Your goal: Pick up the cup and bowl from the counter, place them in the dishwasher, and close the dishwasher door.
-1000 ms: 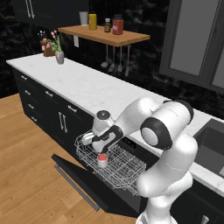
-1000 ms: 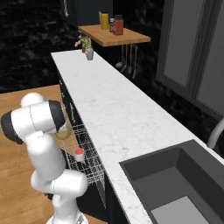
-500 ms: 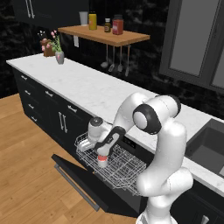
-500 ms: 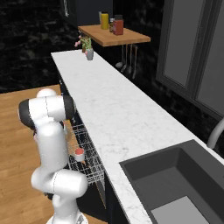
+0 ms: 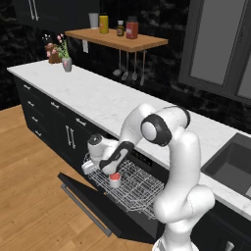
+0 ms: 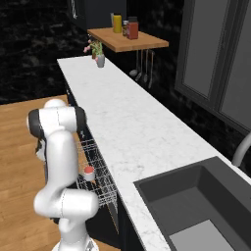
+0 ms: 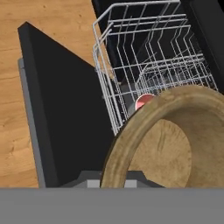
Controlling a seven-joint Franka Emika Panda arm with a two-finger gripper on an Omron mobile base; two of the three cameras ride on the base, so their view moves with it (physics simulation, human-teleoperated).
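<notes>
A: Left base view, item one: gripper [image 5: 93, 165] over rack [image 5: 128, 182], cup [image 5: 114, 180] inside. Your risk?
B: Bowl striking cup.
A: Hand view: bowl [image 7: 164, 140] apparently clamped at its rim; door [image 7: 65, 118] open.

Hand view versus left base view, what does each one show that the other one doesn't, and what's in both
Hand view alone: the wooden bowl close up, tilted on edge, held by the shut claw above the rack.

Left base view alone: the white arm, the marble counter, a flower vase, and a wooden shelf with jars.

Both: the white wire rack, the red-topped cup standing in it, the open dishwasher door and the wooden floor.
</notes>
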